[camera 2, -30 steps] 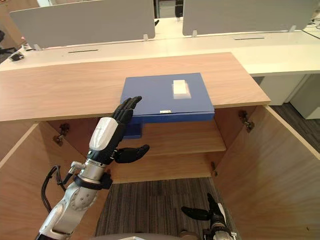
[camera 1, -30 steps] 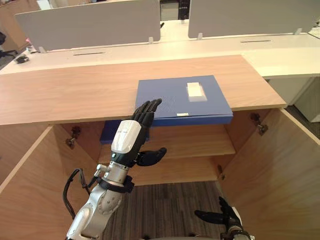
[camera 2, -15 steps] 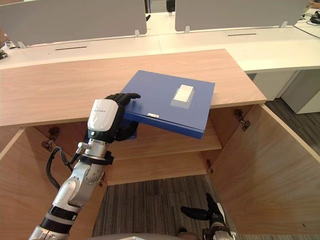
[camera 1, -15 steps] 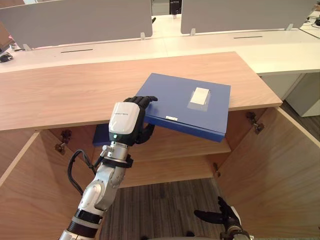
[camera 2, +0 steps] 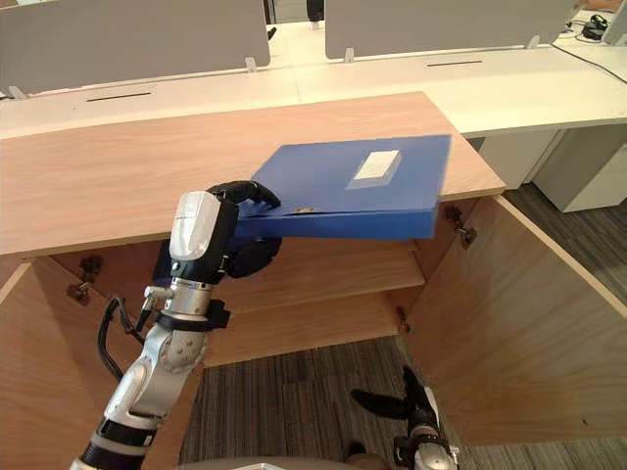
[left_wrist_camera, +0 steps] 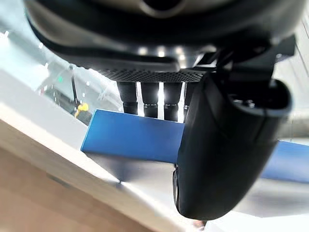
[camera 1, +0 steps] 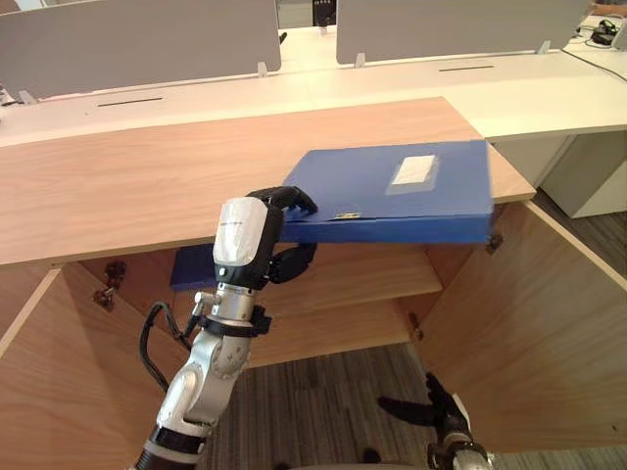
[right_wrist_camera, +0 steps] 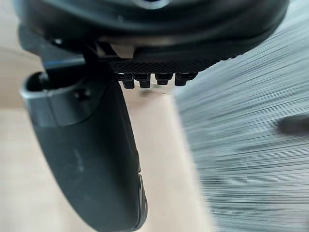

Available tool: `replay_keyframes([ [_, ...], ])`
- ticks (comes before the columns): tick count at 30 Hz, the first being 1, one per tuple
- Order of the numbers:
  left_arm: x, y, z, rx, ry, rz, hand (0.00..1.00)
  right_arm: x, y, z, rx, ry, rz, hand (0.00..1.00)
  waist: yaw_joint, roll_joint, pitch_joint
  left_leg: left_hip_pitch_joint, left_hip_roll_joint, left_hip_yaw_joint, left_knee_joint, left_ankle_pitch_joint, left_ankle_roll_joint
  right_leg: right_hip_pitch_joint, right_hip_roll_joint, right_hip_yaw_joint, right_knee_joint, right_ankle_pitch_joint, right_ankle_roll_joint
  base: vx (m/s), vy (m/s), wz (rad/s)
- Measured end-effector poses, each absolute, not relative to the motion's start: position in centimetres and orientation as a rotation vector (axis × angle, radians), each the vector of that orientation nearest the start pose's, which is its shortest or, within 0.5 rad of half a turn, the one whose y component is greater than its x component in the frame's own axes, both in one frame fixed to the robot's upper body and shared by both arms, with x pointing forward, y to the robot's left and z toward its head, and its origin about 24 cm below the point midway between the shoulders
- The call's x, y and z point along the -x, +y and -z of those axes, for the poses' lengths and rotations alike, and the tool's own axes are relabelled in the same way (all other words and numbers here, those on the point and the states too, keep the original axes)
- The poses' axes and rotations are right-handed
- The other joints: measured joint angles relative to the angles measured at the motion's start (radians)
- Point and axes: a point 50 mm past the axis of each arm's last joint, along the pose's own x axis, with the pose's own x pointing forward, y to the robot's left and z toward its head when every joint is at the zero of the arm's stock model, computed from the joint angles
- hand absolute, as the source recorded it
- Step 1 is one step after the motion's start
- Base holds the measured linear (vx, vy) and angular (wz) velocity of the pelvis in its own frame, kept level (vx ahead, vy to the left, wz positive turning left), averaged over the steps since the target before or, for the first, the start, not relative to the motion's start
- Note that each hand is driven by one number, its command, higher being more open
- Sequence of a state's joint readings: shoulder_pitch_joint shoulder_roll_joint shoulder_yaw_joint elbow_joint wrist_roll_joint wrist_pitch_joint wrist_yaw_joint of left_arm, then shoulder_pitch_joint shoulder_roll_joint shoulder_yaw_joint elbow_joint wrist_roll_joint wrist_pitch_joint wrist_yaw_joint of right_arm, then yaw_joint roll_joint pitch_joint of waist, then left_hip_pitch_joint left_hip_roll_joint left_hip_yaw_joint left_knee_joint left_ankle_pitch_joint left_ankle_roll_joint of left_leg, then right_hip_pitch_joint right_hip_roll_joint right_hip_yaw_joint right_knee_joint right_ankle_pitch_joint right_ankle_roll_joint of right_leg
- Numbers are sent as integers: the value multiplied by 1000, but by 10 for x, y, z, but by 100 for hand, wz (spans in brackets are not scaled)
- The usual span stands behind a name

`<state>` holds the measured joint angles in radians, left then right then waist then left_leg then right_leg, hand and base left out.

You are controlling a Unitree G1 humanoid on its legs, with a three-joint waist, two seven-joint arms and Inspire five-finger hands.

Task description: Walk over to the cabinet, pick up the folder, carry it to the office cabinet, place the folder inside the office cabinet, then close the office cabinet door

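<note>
Now that the folder no longer lies flat and square on the counter, the left hand is no longer just reaching for it. It has hold of it. The fingers curl over the top of the folder's near left corner and the thumb presses up from beneath. The left wrist view shows the same firm pinch, with blue cover running between fingers and thumb.

The folder has swung round and come forward. Its long edge now juts past the counter's front lip and hangs over the open cabinet below, white label facing up. Its far end is smeared with motion. It looks lifted, but I can't tell whether the back edge is quite clear of the wood or brushing it.

The right hand hangs low over the carpet, fingers loosely spread and holding nothing.

I judge the pick-up essentially done and the carry beginning. A one-corner hold on so wide a folder puts much of its weight far from the hand, so it may droop or twist loose.

The cabinet doors stand open, and a second blue folder lies at the left of the shelf. Placing the folder and closing the door remain.
</note>
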<state>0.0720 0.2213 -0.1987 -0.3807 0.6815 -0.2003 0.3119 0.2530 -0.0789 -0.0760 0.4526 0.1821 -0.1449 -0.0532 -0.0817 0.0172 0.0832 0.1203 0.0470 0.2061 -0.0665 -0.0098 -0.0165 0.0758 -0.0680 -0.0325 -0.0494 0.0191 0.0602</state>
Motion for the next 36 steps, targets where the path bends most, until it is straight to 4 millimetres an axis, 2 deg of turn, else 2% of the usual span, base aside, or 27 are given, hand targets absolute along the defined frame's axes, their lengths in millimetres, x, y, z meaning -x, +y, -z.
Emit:
replay_keyframes([
  [3,-200,129,-138,-614,-684,-105,0,-169,-202,50,-164,312,303,100,5,0,0,-1,4,4,6,-6,-1,0,5,5,0,0,0,-1,-31,-5],
  [4,-190,131,-141,-533,-684,-123,0,-174,-201,26,-215,184,326,100,10,0,0,-2,7,6,11,-10,-1,0,7,7,0,0,0,1,-28,-5],
  [5,-186,133,-143,-498,-682,-130,0,-176,-200,17,-232,133,332,100,10,-1,1,-3,7,6,14,-12,-1,0,7,8,0,0,0,1,-25,-6],
  [7,-175,142,-145,-355,-660,-164,0,-178,-200,-17,-292,-40,345,100,13,-4,3,-4,8,10,20,-17,0,0,8,13,0,0,0,-8,-20,-5],
  [9,-170,150,-147,-232,-644,-186,0,-179,-200,-38,-318,-140,346,100,14,-9,8,-3,8,14,23,-19,-1,0,7,16,0,-1,1,-24,-12,-6],
  [12,-163,165,-146,56,-594,-175,0,-178,-202,-77,-346,-325,331,100,18,-12,11,-3,8,27,38,-31,-1,0,6,28,2,-1,1,-31,-3,-10],
  [16,-162,172,-140,300,-547,-84,0,-178,-204,-111,-349,-495,273,100,24,-13,11,-4,5,29,38,-32,0,-2,2,30,3,-1,2,-6,0,-1],
  [20,-163,168,-137,442,-521,41,0,-193,-199,-132,-326,-581,152,100,29,-13,11,-6,5,30,38,-33,0,-4,2,31,4,-1,2,0,0,0],
  [22,-164,160,-133,499,-481,168,0,-206,-190,-148,-282,-631,20,100,38,-12,11,-6,6,30,38,-33,0,-4,3,30,5,-1,2,0,0,0],
  [25,-166,147,-120,543,-382,331,0,-224,-177,-154,-214,-632,-144,100,42,-12,11,-6,6,27,40,-32,1,-4,3,27,9,-1,3,-9,-6,1],
  [28,-168,146,-108,568,-300,375,0,-235,-175,-149,-208,-588,-195,100,44,-12,10,-8,5,21,41,-32,1,-3,1,21,11,-2,3,-31,-16,6],
  [29,-169,148,-102,586,-260,384,0,-238,-176,-147,-203,-565,-213,0,45,-11,10,-10,4,18,42,-32,1,-3,0,18,11,-2,4,-24,-14,9],
  [32,-169,153,-88,601,-168,409,0,-244,-180,-139,-168,-493,-262,0,47,-11,10,-16,3,4,43,-30,4,-2,-2,5,11,-2,4,-28,-21,12],
  [36,-168,161,-82,571,-119,425,0,-251,-183,-133,-96,-412,-337,0,50,-11,10,-16,3,-5,43,-29,4,1,-2,-4,11,-2,4,-20,-21,7],
])
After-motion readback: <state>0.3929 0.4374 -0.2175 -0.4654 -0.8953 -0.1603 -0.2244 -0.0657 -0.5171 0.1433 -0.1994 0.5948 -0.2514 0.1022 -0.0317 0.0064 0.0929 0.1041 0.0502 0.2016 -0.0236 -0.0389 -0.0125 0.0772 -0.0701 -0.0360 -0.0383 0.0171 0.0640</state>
